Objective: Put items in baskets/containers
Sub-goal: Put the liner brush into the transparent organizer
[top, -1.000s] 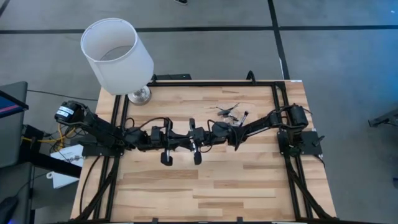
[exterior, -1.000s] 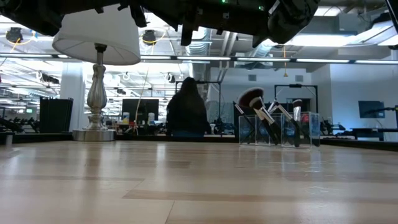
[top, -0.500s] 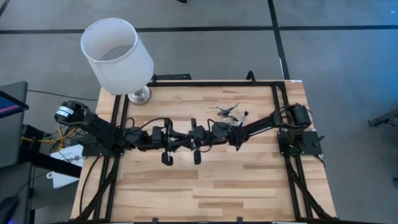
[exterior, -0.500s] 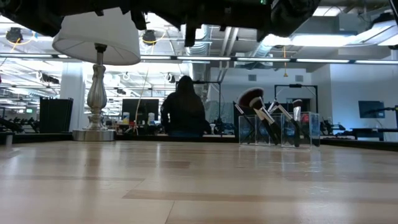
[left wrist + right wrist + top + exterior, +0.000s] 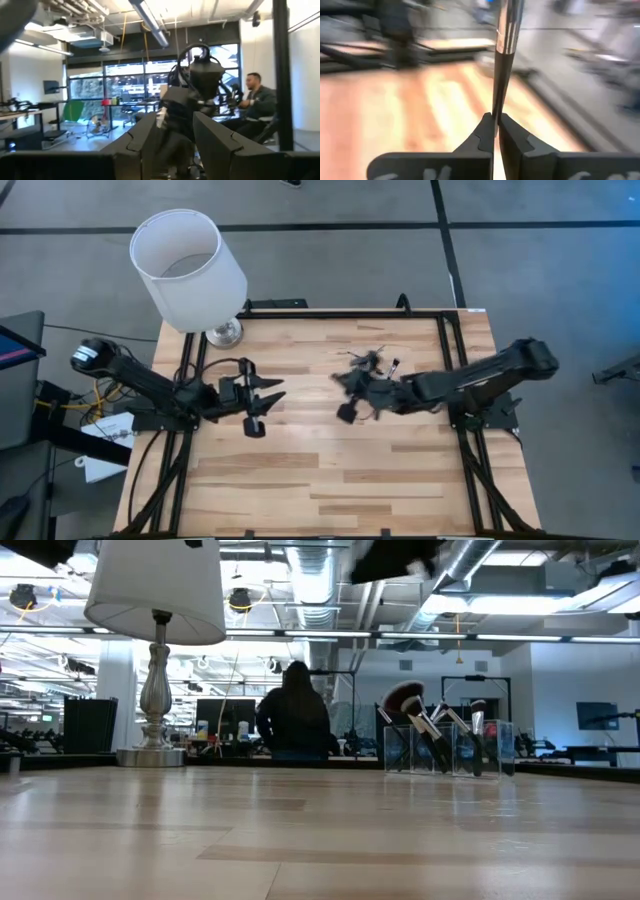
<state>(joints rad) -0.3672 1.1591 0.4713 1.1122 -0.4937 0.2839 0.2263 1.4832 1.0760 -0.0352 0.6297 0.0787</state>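
My right tool carries a brush toward the container

Half a second ago my two arms met at mid-desk; now they have parted, so the handover looks done and only the drop remains. My right tool [image 5: 495, 131] is pinched narrow on a makeup brush [image 5: 503, 60] by its black handle, hovering over the middle of the desk [image 5: 330, 480]. My left tool [image 5: 268, 391] has drawn back to the left, fingers partly open, holding nothing.
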